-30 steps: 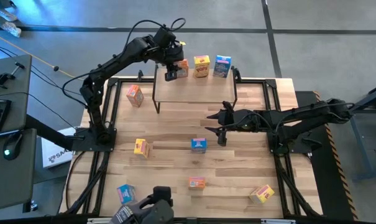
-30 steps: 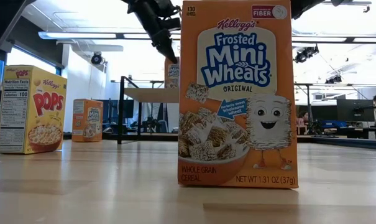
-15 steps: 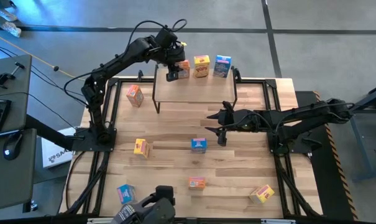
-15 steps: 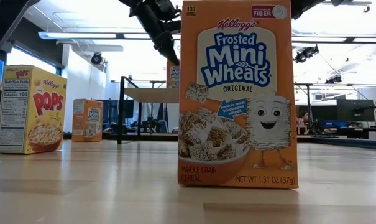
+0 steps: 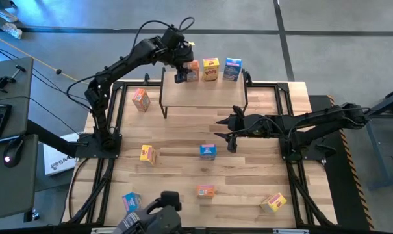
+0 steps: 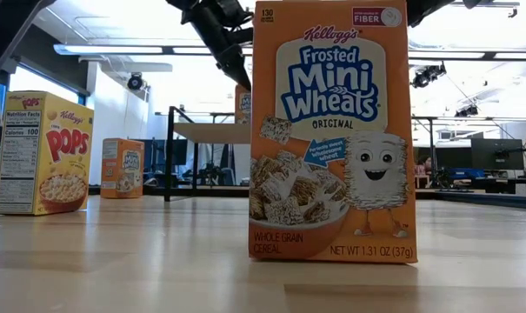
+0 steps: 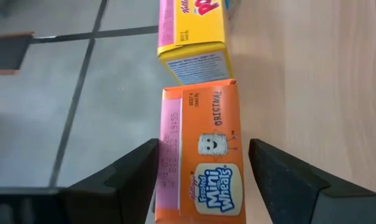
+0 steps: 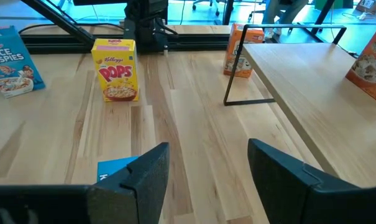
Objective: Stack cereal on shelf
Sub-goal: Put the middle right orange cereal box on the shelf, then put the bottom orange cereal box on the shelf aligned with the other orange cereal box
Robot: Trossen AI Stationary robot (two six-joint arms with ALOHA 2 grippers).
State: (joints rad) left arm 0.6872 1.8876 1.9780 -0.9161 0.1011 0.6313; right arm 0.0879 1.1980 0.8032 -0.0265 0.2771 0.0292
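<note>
The shelf [image 5: 204, 96] stands at the table's far middle. An orange box [image 5: 192, 71], a yellow box [image 5: 211, 69] and a blue box [image 5: 232, 68] stand in a row along its far edge. My left gripper [image 5: 180, 73] is open at the shelf's far left, one finger on each side of the orange box [image 7: 203, 155]. My right gripper [image 5: 227, 128] is open and empty over the table, near the shelf's front right leg. Several more cereal boxes stand on the table. My left gripper has the orange box between its open fingers. One finger [image 7: 135, 174] lies close against the box's pink side [image 7: 170, 155]; I cannot tell whether it touches. The other finger [image 7: 275, 177] stands a little apart from the box.
On the table stand an orange box [image 5: 140, 99], a yellow box [image 5: 147, 154], a blue box [image 5: 208, 151], an orange box [image 5: 205, 191], a blue box [image 5: 131, 201] and a yellow box [image 5: 273, 203]. The near orange box [image 6: 332, 130] stands large in the low view.
</note>
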